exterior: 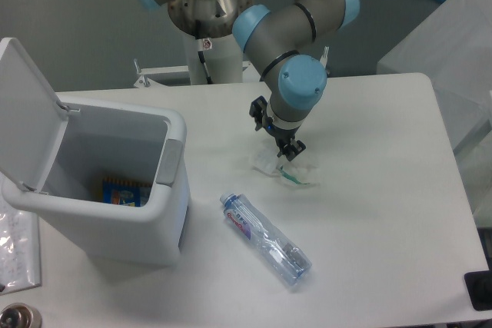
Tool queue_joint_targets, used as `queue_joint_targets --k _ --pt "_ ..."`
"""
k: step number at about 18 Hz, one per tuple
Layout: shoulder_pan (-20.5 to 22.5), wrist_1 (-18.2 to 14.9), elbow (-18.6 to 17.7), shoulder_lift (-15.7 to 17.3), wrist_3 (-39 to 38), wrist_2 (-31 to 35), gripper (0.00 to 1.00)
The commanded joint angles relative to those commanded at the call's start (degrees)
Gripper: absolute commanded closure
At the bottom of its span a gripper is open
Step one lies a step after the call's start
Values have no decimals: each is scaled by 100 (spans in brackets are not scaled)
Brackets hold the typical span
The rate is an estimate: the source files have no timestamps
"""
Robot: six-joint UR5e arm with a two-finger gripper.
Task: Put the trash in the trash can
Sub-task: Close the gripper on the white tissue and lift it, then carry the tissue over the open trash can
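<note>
Lying nearest the table's (384, 213) front edge, a crushed bottle (265, 240) points toward the open bin (115, 190); farther back, the gripper (280, 142) bears down on the white wad (286, 167), fingers mostly open and still above it.

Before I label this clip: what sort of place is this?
Likely a robotics lab: a grey-and-blue robot arm is mounted at a plain white table holding a white plastic flip-lid bin and a crushed clear bottle.
</note>
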Motion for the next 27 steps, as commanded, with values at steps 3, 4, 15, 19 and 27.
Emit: queue_joint_targets --k 3,4,15,19,27 --pt "9 9 0 9 -52 61 97" --pt "9 17 18 26 -140 62 100" --pt "131 -105 773 123 -431 -895 100" --pt "316 -114 1273 255 -851 -1913 100" --pt "299 -88 2337 264 -2178 -3777 100"
